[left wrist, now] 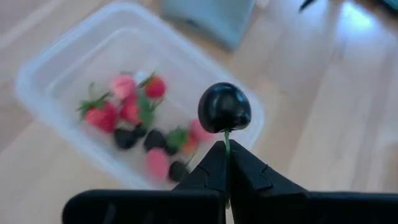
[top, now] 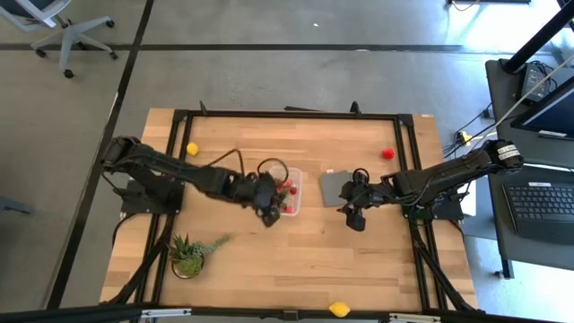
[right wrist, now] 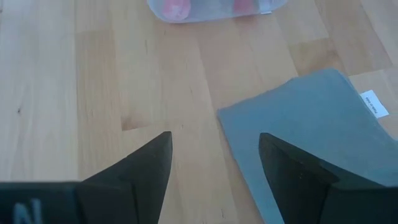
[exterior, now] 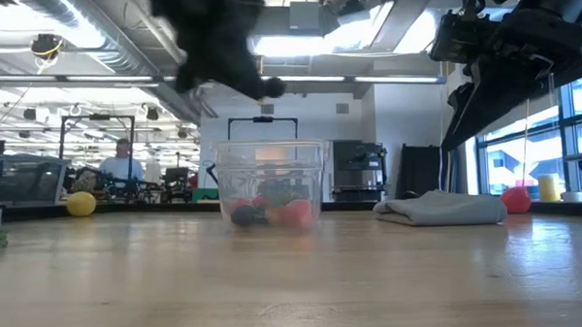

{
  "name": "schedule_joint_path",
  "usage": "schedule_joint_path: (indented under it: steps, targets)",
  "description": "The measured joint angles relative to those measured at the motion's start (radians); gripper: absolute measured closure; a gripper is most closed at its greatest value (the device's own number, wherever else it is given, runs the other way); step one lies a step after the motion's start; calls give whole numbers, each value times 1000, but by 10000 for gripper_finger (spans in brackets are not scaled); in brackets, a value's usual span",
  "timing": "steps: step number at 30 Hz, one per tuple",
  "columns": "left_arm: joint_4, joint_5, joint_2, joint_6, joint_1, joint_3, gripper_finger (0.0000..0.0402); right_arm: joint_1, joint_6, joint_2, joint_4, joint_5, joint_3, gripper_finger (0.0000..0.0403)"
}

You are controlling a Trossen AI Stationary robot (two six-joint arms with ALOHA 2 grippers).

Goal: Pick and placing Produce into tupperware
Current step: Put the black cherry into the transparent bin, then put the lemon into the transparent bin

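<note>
Left gripper (left wrist: pixel 227 163): fingers pressed together on the thin green stem of a glossy dark round cherry-like berry (left wrist: pixel 224 107), which it holds above the near rim of the tub.

Clear rectangular plastic tub with rounded corners (top: pixel 295 178): stands at mid-table, just beside the flat grey square cloth (top: pixel 334 186). Contents: several small red strawberry-like pieces (left wrist: pixel 101 115) with green tops, and a few dark blackish berries (left wrist: pixel 125 138), lying on the tub floor.

Right gripper (right wrist: pixel 214 155): fingers spread, holding nothing, hovering over bare wood at the edge of the grey cloth, near the tub's right side.

Loose produce on the light wooden table (top: pixel 296 260): one small yellow lemon-like piece (top: pixel 192 149) near the far left; one small red piece (top: pixel 387 153) near the far right; one yellow piece (top: pixel 339 309) at the near edge.

Green spiky potted plant (top: pixel 187 255): near left of the table, well apart from the tub.
</note>
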Motion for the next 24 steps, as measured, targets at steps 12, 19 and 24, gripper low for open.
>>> schedule_joint_path:
  steps: [12,19,24]
  targets:
    - [43,82,62,8,190,0,393,0,77,0,6,-1,0,161]
    - [86,125,62,88,211,0,356,0,82,0,17,-1,0,161]
    - [98,136,62,109,212,0,273,0,82,0,51,-1,0,161]
